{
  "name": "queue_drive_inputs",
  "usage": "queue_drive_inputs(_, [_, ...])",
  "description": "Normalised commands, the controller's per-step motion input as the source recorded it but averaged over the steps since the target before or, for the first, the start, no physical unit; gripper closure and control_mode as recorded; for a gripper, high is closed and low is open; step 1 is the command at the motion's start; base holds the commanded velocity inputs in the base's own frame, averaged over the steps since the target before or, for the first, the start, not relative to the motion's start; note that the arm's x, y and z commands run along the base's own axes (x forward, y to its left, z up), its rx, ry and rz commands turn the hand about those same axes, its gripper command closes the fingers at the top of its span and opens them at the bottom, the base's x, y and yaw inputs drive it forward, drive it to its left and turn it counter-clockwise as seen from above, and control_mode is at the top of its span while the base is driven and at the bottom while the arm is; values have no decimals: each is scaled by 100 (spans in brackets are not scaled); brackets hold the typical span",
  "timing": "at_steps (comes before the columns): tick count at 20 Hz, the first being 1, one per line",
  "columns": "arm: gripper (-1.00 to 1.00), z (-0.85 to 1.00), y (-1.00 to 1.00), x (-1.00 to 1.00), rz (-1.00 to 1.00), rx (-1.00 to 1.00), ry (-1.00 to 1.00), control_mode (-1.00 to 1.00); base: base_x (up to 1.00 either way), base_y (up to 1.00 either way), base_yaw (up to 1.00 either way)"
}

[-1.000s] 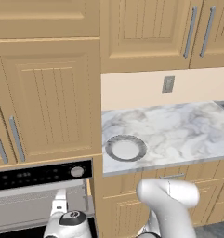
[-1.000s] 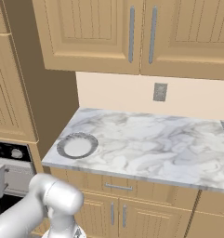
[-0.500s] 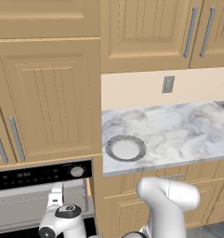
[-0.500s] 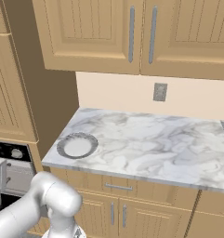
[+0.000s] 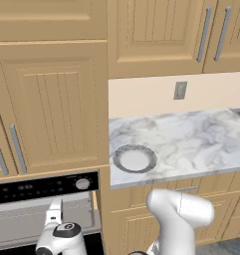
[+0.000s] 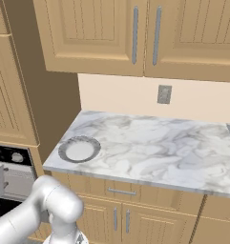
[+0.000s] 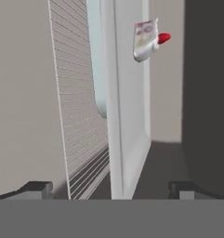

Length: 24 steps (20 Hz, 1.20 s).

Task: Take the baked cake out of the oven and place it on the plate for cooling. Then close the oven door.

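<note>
You see a marbled counter under beige cabinets, with the plate bare near its left edge. The gripper, jaws spread and released, faces into the oven, where the baked cake rests on a pale tray. The frame edge cuts off the oven door

My gripper has moved left in front of the oven, reaching deeper toward its open cavity.

Upper cabinets: matt pale wood w/ brushed metal handles. Counter, mid-right: smooth veined marble; plate w/ grey metallic rim.
</note>
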Motion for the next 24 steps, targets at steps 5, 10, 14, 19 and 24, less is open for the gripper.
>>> queue_drive_inputs(5, [-100, -3, 15, 10, 0, 0, -1, -100, 0, 0, 0])
queue_drive_inputs(10, [-100, 0, 5, 16, 0, 0, -2, -100, 0, 0, 0])
queue_drive_inputs(14, [-100, -2, 3, 17, 0, 0, -1, -100, 0, 0, 0])
queue_drive_inputs(19, [-100, -5, 2, 13, 0, 0, 0, -100, 0, 0, 0])
queue_drive_inputs(24, [-100, 0, 0, 16, 0, 0, 0, -100, 0, 0, 0])
